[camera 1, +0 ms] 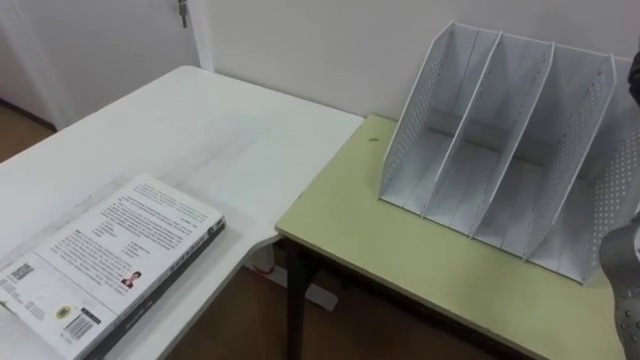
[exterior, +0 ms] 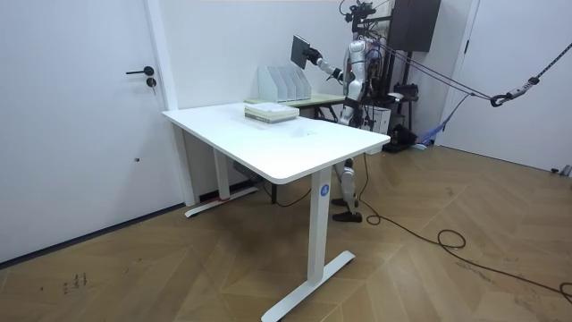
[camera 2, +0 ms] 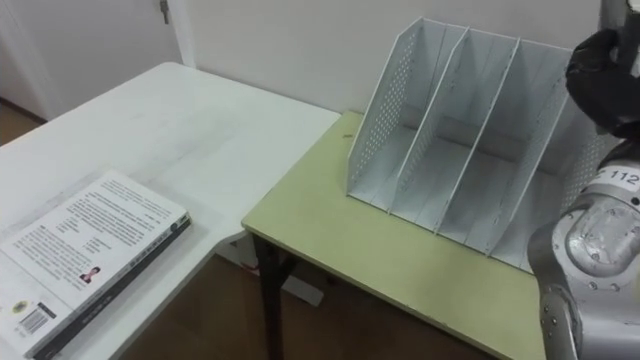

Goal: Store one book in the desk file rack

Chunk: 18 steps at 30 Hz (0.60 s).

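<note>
Book (exterior: 299, 48) aloft over file rack (exterior: 284, 85), clear of it, gripped by right robot hand (camera 2: 604, 66). Best approach, I'd say: align covers with dividers, pick one slot, lower slowly, release once bottom edge seats. Second book (camera 1: 100, 260) on white desk (camera 1: 230, 140)

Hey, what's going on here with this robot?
The robot stands at the green desk with its right hand raised, holding a dark book above the white file rack, whose slots are empty. A second book lies on the white table beside the desk. Nothing is stored yet.
</note>
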### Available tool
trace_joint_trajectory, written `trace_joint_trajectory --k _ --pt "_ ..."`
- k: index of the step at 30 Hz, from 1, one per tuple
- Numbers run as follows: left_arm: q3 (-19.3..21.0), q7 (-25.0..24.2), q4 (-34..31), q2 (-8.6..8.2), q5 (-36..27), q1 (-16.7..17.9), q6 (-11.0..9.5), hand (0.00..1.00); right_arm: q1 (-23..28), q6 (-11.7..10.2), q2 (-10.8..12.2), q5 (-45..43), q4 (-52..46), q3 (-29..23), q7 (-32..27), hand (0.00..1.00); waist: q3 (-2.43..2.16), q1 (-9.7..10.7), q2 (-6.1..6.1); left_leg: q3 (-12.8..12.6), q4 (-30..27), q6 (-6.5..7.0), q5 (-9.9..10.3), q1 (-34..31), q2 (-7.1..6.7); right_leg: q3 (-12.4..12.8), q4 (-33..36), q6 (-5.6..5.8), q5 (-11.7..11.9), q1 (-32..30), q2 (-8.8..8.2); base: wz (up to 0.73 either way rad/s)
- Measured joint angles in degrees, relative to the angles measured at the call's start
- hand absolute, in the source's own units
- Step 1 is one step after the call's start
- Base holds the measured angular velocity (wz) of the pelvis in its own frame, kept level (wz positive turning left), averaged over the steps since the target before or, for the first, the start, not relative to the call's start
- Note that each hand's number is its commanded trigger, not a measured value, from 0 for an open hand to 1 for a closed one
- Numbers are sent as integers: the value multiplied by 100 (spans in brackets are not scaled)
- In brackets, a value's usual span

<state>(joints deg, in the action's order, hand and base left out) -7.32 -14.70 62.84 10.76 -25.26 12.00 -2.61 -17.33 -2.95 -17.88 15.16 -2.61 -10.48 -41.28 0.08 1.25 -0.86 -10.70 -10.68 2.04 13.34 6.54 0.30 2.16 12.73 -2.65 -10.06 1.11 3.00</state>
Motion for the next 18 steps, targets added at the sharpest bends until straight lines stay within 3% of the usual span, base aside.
trace_joint_trajectory --k 8,11,18 --pt "39 6 26 0 -3 2 14 0 -21 66 -19 10 -65 -43 -205 100 -34 6 -38 44 0 0 0 2 -1 -3 2 -1 1 7 0 0" --pt "37 54 26 0 1 1 24 0 -182 162 -49 36 -63 -43 -232 100 -30 18 -49 74 0 0 0 13 -1 -13 5 -5 5 19 0 1" --pt "35 71 30 -2 0 -18 21 0 -411 166 -50 36 -62 -38 -352 100 -14 -18 -85 195 -5 0 -1 22 -12 -79 -10 -6 4 50 -8 4"
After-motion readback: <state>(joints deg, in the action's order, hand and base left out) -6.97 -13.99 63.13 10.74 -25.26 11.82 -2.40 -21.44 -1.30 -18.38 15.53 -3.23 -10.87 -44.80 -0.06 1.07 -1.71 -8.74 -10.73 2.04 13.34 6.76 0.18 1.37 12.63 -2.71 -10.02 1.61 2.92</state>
